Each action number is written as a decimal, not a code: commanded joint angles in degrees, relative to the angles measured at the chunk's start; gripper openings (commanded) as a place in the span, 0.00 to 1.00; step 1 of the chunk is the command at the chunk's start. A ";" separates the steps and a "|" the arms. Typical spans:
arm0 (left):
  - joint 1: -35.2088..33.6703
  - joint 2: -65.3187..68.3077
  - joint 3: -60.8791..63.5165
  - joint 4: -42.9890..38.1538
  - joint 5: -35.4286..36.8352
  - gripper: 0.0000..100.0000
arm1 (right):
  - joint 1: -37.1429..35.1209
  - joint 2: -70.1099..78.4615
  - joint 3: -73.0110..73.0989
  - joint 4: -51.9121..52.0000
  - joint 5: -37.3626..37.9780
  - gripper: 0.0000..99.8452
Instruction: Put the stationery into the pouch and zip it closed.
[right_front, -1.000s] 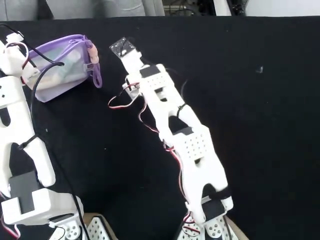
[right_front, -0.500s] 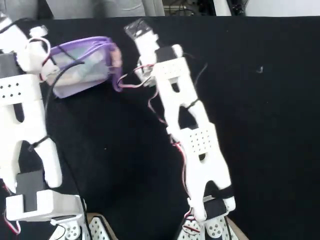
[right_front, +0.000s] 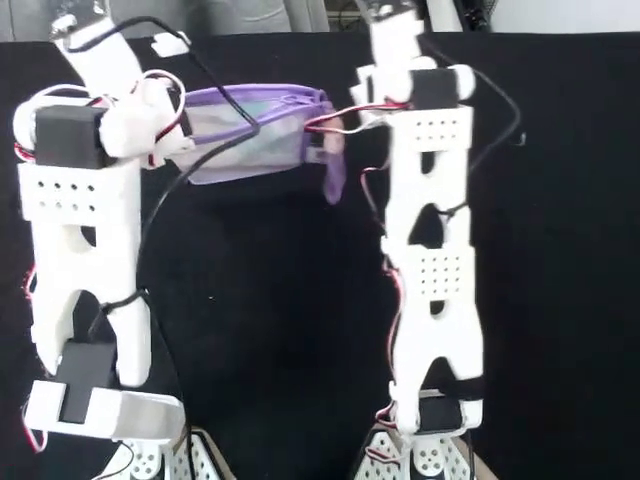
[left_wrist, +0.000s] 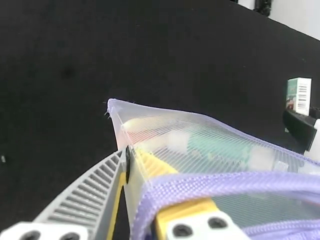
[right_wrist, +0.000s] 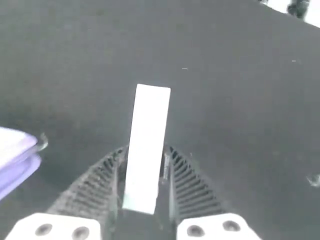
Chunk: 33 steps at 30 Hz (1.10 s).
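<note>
At far centre, above the black desk (right_front: 560, 200), the purple mesh pouch (right_front: 250, 135) is held off the surface between the two arms, w/ its long axis running left–right. Its left end is clamped by the left hand (left_wrist: 129, 157): the grey finger is set outside the mesh wall, and the yellow finger is seen through it, approx. at the corner. Stationery (left_wrist: 215, 148) is visible through the mesh inside the pouch, i.e. green, white & pale red items laid lengthwise. A purple strap (right_front: 335, 178) is hung from the pouch's right end. Just right of the pouch, at the far edge, the right hand (right_wrist: 144, 150) is closed on a slim white box (right_wrist: 149, 115), w/ approx. half of it projecting beyond the fingertips. In the left wrist view the same box is shown near the pouch's right end.
</note>
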 joint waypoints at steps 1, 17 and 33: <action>2.95 -0.79 0.84 -0.79 0.97 0.03 | 3.52 -4.62 -2.95 1.93 -0.44 0.01; 3.56 -0.88 19.38 -13.45 0.97 0.03 | 8.09 -17.01 -1.98 2.29 -5.01 0.01; 3.56 -1.41 19.56 -13.27 0.97 0.03 | -3.16 -48.40 29.76 1.93 -4.92 0.01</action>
